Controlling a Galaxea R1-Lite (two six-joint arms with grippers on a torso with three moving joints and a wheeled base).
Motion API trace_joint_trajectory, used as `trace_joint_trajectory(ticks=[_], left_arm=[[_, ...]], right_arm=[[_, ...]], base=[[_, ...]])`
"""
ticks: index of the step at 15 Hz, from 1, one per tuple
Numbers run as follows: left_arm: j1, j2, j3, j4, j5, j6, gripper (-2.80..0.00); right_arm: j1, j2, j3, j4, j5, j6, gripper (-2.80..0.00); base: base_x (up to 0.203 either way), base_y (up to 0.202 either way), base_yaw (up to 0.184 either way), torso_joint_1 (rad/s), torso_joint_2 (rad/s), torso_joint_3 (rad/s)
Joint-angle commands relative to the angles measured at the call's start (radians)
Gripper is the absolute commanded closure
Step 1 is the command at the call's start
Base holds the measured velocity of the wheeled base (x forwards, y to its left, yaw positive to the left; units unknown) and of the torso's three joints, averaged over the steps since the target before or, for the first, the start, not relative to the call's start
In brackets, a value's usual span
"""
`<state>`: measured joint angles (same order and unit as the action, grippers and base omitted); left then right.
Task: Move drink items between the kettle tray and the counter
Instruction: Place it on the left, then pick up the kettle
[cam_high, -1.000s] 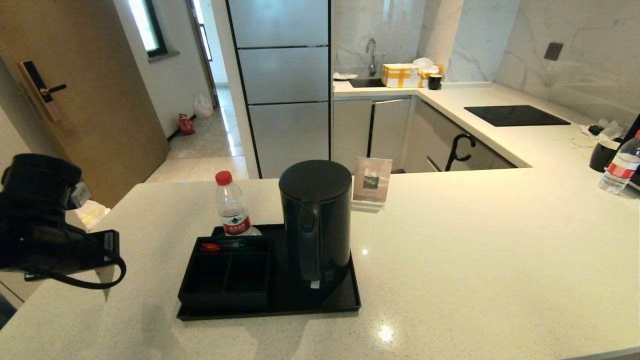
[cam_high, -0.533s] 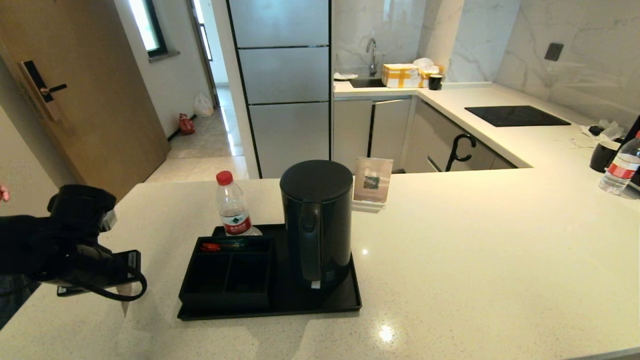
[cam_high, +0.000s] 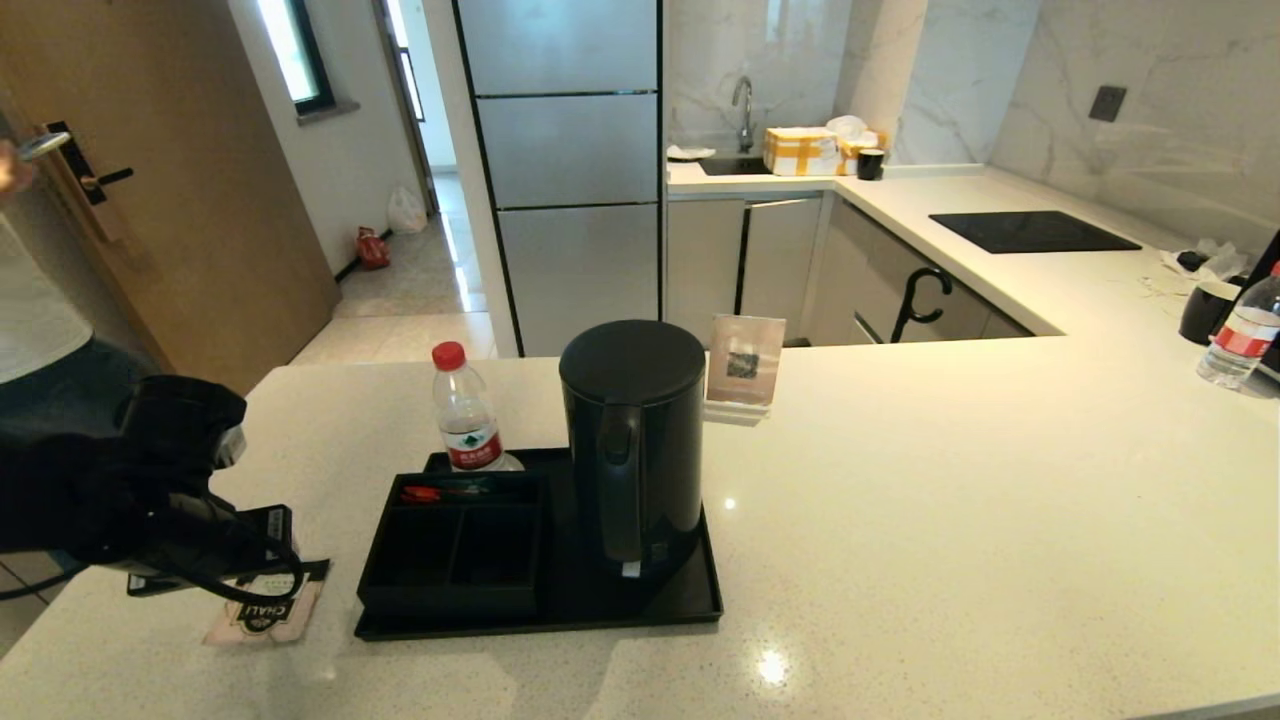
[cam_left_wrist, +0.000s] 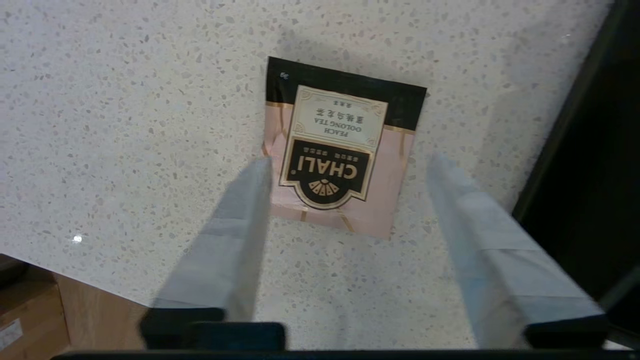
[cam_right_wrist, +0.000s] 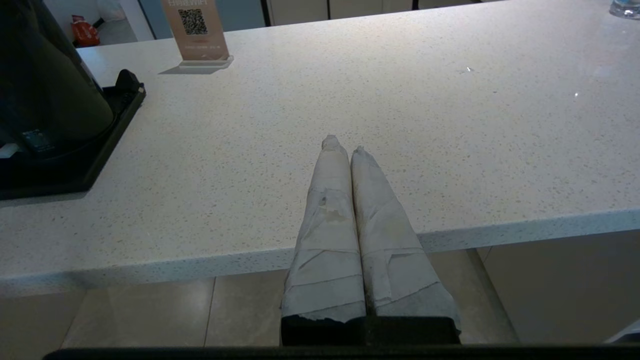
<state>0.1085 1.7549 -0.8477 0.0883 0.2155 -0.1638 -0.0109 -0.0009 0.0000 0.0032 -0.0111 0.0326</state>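
Note:
The CHALI tea sachet (cam_left_wrist: 340, 150) lies flat on the speckled counter (cam_high: 950, 500), just left of the kettle tray (cam_high: 690, 600). My left gripper (cam_left_wrist: 350, 162) hangs above it, open, one finger on each side of the sachet and nothing held. In the head view the left gripper (cam_high: 250, 575) covers part of the sachet (cam_high: 268, 612). The black kettle (cam_high: 632, 450) stands upright on the tray beside the divided box (cam_high: 450, 550). My right gripper (cam_right_wrist: 342, 142) is shut and empty at the counter's front edge, right of the tray.
A red-capped water bottle (cam_high: 465, 412) stands at the tray's back left corner. A QR sign (cam_high: 743, 365) stands behind the kettle. A second bottle (cam_high: 1240, 335) and a black cup (cam_high: 1205, 310) are far right. A person (cam_high: 40, 330) stands at the left edge.
My left arm has moved down at the tray's left side. The sachet now shows on the counter under it. A person has come into view at the left.

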Motion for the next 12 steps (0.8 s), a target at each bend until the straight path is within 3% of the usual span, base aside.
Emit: trace_joint_trajectory(ticks=[1, 6, 12], left_arm=[[-0.004, -0.015, 0.004, 0.002, 0.002, 0.0, -2.8], [-0.004, -0.015, 0.004, 0.002, 0.002, 0.0, -2.8], [-0.058, -0.105, 0.004, 0.005, -0.019, -0.009, -2.8]], right_arm=[[0.0, 0.001, 0.002, 0.0, 0.0, 0.0, 0.0], [0.0, 0.001, 0.002, 0.0, 0.0, 0.0, 0.0], [0.0, 0.001, 0.002, 0.0, -0.001, 0.001, 0.0]], base=[[0.0, 0.0, 0.0, 0.0, 0.0, 0.0], [0.0, 0.0, 0.0, 0.0, 0.0, 0.0], [0.0, 0.0, 0.0, 0.0, 0.0, 0.0]])
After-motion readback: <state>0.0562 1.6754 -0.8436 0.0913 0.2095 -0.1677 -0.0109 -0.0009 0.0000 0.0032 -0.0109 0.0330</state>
